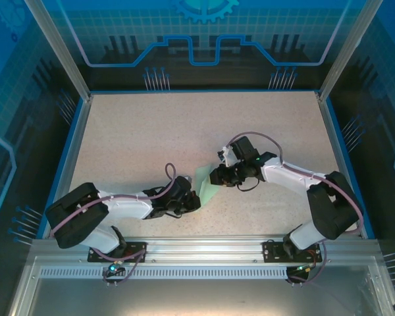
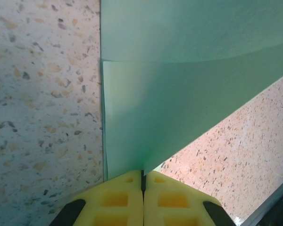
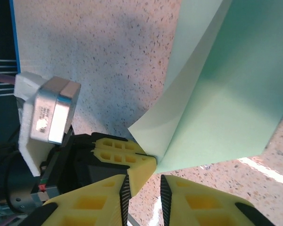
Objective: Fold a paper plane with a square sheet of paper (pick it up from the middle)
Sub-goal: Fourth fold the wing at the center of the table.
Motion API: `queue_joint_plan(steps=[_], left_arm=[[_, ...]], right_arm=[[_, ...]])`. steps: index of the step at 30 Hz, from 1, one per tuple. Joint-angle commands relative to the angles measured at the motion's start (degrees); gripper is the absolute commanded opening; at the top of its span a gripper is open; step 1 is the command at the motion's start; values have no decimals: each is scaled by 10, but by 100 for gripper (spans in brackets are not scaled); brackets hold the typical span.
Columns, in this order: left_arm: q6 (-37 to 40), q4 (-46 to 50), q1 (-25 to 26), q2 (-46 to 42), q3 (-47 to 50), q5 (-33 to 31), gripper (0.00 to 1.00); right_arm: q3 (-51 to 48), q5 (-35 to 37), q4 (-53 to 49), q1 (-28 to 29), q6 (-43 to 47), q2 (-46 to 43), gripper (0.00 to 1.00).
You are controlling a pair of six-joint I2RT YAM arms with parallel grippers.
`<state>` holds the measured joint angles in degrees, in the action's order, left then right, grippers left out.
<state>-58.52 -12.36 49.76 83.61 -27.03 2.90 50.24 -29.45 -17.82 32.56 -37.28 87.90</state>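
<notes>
The square sheet of paper (image 1: 204, 185), pale mint green, lies mid-table, folded over, with one flap curving up off the surface. My left gripper (image 1: 192, 199) is shut on its near-left corner. In the left wrist view the yellow pads meet at the left gripper (image 2: 142, 176), pinching the sheet (image 2: 179, 94) along its crease. From the right wrist view the same left fingers (image 3: 132, 153) clamp the sheet (image 3: 226, 94) at that corner. My right gripper (image 1: 216, 176) hovers just beside it; the right gripper (image 3: 142, 193) stands open by a narrow gap with nothing in it. The paper plane is not made yet.
The speckled table (image 1: 151, 131) has a blue rim (image 1: 76, 138) and stretches free to the back and left. An aluminium rail (image 1: 204, 247) runs along the near edge by the arm bases. The left wrist's camera housing (image 3: 47, 110) sits close to my right fingers.
</notes>
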Motion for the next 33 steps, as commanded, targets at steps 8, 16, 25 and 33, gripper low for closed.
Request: queue_joint_plan(steps=[8, 16, 25, 33], left_arm=[[2, -17, -11, -17, 18, 25, 8], [9, -5, -12, -22, 18, 22, 18], [37, 48, -12, -33, 8, 17, 31], [60, 85, -6, -31, -14, 7, 33]], right_arm=[[59, -22, 33, 47, -14, 91, 22], [72, -6, 35, 51, -24, 126, 22], [77, -3, 37, 50, -25, 133, 21], [80, -7, 41, 51, -28, 131, 21]])
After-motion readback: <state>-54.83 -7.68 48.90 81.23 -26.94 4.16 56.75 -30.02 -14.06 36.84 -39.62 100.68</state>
